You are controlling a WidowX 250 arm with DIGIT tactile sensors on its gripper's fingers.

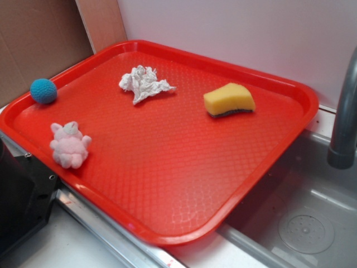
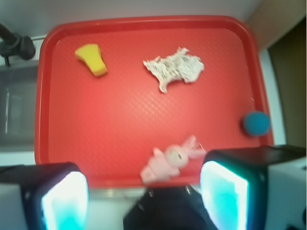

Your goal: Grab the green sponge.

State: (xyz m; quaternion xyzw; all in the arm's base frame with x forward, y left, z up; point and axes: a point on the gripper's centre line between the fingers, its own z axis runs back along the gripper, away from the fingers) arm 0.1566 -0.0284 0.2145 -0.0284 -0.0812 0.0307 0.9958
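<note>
- At the far left of the exterior view, a blue ball [image 1: 43, 90] sits against the left rim of the red tray [image 1: 167, 184]; in the wrist view it lies at the tray's right edge.
- Just below the blue ball, near the tray's front-left rim, lies a pink plush toy [image 1: 70, 145], well apart from the other things.
- Toward the back middle of the tray lies the crumpled white paper [image 1: 144, 82], flat on the tray floor and touching nothing else.
- To the right of the crumpled white paper, with bare tray between them, rests the green sponge [image 1: 229, 100]: yellow foam uppermost, its thin dark scouring layer facing down on the tray, near the back-right rim.
- Past the tray's right edge, a grey sink basin [image 1: 312, 223] lies lower, and a grey faucet pipe [image 1: 346, 117] stands at the right border of the view.
- The tool [image 2: 144, 196] shows only in the wrist view, its 2 fingers [image 2: 64, 201] spread wide with nothing between them, above the tray's near rim by the pink plush toy and well apart from the green sponge.
</note>
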